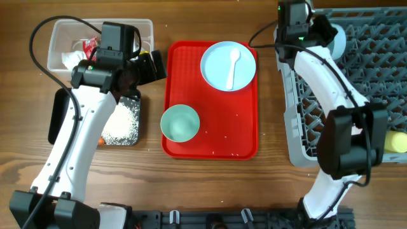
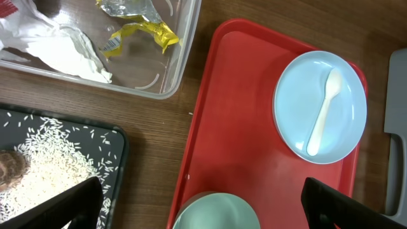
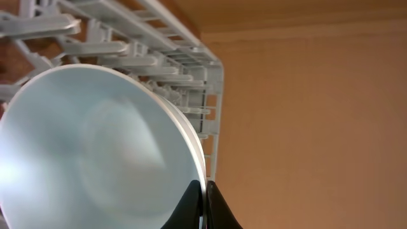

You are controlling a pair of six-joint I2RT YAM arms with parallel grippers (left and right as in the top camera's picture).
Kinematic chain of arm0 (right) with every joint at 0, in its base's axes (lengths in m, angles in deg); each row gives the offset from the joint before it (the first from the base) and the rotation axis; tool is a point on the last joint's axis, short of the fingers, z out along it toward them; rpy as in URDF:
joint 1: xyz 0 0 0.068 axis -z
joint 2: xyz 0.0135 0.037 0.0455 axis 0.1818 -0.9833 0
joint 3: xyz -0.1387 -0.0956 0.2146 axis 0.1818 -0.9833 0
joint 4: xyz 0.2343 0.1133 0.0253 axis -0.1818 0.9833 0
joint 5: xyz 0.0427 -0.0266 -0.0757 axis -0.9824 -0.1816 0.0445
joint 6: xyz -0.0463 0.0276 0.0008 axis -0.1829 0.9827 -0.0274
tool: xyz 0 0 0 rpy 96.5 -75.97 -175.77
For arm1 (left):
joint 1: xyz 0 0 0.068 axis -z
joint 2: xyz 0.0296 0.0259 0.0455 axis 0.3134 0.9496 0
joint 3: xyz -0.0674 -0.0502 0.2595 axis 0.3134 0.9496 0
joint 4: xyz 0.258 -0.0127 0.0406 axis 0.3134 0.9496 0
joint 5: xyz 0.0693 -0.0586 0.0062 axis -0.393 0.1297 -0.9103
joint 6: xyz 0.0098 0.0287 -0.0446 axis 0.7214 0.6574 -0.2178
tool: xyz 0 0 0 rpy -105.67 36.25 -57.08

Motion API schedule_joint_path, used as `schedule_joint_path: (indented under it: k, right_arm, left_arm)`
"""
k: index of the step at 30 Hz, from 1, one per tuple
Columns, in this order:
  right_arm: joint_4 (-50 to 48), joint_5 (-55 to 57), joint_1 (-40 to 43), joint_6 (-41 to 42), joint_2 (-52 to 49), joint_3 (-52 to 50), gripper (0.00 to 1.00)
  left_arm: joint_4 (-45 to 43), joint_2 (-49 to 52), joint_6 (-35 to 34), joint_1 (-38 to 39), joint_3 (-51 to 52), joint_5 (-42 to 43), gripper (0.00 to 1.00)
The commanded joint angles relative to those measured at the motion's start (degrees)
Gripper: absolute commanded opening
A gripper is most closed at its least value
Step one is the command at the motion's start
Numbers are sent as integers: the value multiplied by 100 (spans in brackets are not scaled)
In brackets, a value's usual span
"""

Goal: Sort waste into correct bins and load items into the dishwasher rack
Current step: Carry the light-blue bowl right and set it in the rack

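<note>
My left gripper [image 1: 151, 63] [image 2: 200, 186] is wide open and empty, over the left edge of the red serving tray, near a light blue bowl [image 1: 180, 123] [image 2: 216, 213]. A light blue plate [image 1: 227, 65] [image 2: 320, 105] on the tray carries a white spoon [image 1: 233, 67] [image 2: 323, 111]. My right gripper [image 1: 323, 33] [image 3: 205, 189] is shut on the rim of a second light blue bowl [image 1: 337, 39] [image 3: 95, 152], held on edge over the far left corner of the grey dishwasher rack [image 1: 356, 95] [image 3: 191, 57]. A yellow cup [image 1: 397, 141] lies in the rack. The pink cup is out of view.
The clear tub [image 1: 63, 32] [image 2: 184, 57] holds a white napkin [image 2: 70, 54] and red and yellow wrappers [image 2: 143, 28]. The black tray [image 1: 60, 124] [image 2: 117, 143] holds rice [image 1: 124, 124] [image 2: 51, 165], a brown lump [image 2: 9, 168] and an orange bit [image 1: 100, 141].
</note>
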Motion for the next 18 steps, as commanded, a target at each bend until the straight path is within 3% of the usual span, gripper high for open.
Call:
schedule_joint_path:
  k: [1,8,11,18]
  right_arm:
    - [24,90,-72,7,-162,22,4]
    - [24,72,-446,9,-162,22,4]
    - [31,76,-605,13,-162,22,31]
    - [249,72,-785,251,-162,22,35]
  left_arm:
    - [-9,-20,-11,-20,-37,-52,100]
    - [-9,-20,-9,-20,-37,-52,100]
    - [-11,-20,-11,-20,-37,-52,100]
    - [-9,-20,-11,-20,-37,-52,100]
